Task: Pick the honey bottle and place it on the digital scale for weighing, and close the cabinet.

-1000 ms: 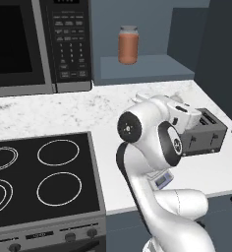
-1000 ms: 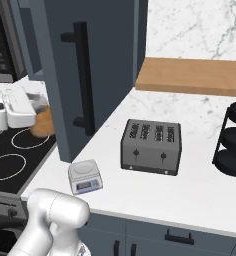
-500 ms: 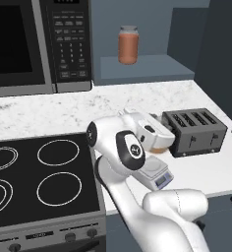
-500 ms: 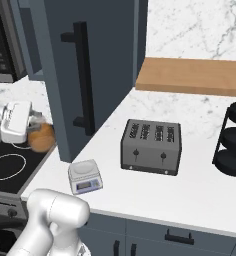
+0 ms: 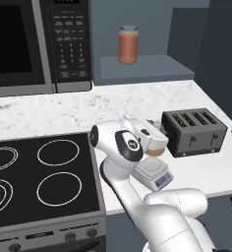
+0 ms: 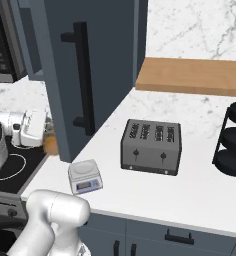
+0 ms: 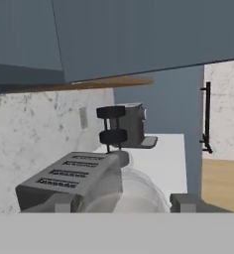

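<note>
Two fingers of the gripper [image 5: 155, 141] pinch the honey bottle [image 5: 156, 147], whose amber body shows between them in the left base view and whose pale cap sits close before the hand camera. Just below the fingers stands the digital scale [image 5: 153, 172] on the white counter [image 5: 201, 167], its round platform bare and the bottle hanging above it, not touching. Beyond the fingers, on the far side of the bottle, the black toaster [image 5: 193, 131] rests on the counter. Behind the fingers the cabinet [image 6: 92, 70] stands with its slate-blue door swung out, the long dark bar handle [image 6: 81, 80] facing the room. High above the fingers a reddish-orange jar [image 5: 128, 45] sits on the open cabinet shelf beside the microwave [image 5: 39, 44].
</note>
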Motion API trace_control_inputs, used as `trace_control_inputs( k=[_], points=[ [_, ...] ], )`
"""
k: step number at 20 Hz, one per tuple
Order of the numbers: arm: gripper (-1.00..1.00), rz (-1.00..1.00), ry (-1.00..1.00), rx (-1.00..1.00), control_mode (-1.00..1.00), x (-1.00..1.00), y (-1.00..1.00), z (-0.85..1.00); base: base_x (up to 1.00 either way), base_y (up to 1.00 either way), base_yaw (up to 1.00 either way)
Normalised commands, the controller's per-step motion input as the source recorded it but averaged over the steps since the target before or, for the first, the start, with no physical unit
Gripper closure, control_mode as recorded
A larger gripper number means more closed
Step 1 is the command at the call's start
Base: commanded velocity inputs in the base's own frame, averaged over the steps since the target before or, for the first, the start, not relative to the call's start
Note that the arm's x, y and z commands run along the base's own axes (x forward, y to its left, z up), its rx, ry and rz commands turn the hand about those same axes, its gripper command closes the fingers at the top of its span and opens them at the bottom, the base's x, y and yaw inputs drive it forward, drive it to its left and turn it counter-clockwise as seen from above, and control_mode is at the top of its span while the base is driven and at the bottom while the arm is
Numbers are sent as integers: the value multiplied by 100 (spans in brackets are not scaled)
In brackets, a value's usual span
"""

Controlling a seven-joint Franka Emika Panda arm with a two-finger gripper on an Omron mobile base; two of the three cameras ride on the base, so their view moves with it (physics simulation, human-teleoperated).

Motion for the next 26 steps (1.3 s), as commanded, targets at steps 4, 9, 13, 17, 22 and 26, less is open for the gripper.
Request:
trace_control_inputs(
  k=[4, 9, 13, 17, 22, 26],
  points=[
    [100, 0, 11, -1, -100, 37, -9, -57, 0, 0, 0],
    [100, 0, 2, -4, -100, 32, 0, -59, 0, 0, 0],
    [100, -5, -11, -7, -100, 15, 3, -42, 0, 0, 0],
    [100, -8, 0, -7, -100, 35, 0, -53, 0, 0, 0],
    [100, -6, 0, -3, -100, 30, 0, -44, 0, 0, 0],
    [100, -8, 0, -1, -100, 31, 1, -24, 0, 0, 0]
  ],
)
